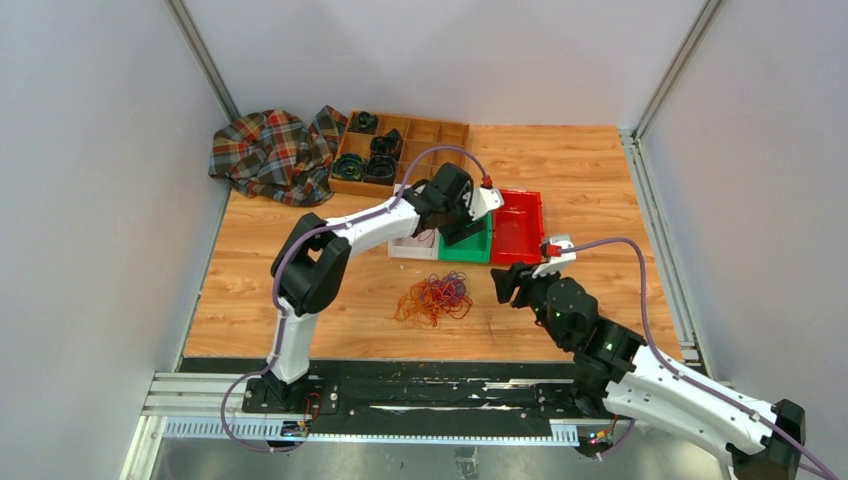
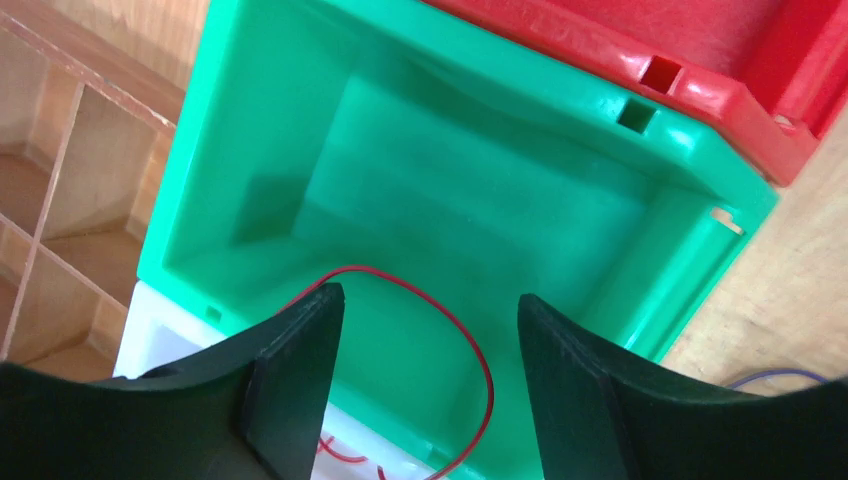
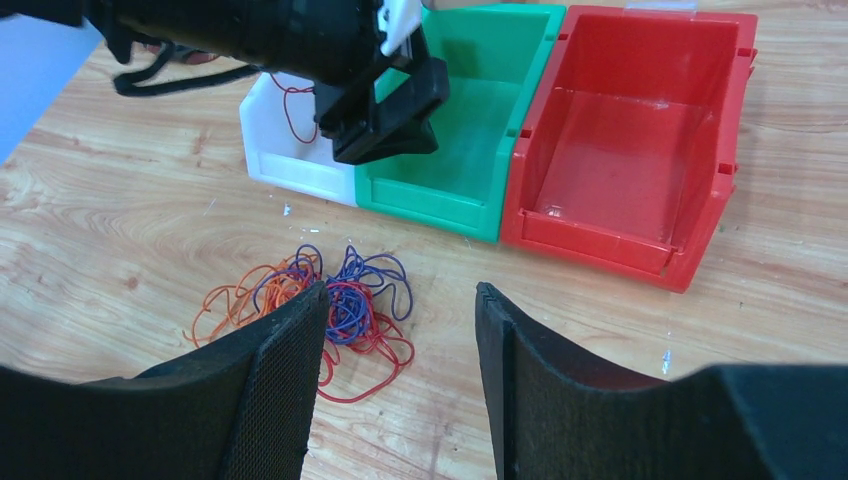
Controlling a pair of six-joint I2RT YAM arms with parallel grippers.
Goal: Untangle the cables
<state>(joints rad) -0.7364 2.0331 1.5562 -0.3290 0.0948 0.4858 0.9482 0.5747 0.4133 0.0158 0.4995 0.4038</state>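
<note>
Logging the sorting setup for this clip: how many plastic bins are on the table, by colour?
white bin: 1
green bin: 1
red bin: 1
Total: 3 bins

Wood-grain tbl (image 1: 600,170), plain pale walls (image 1: 100,150) w/ metal corner posts (image 1: 204,60)
</note>
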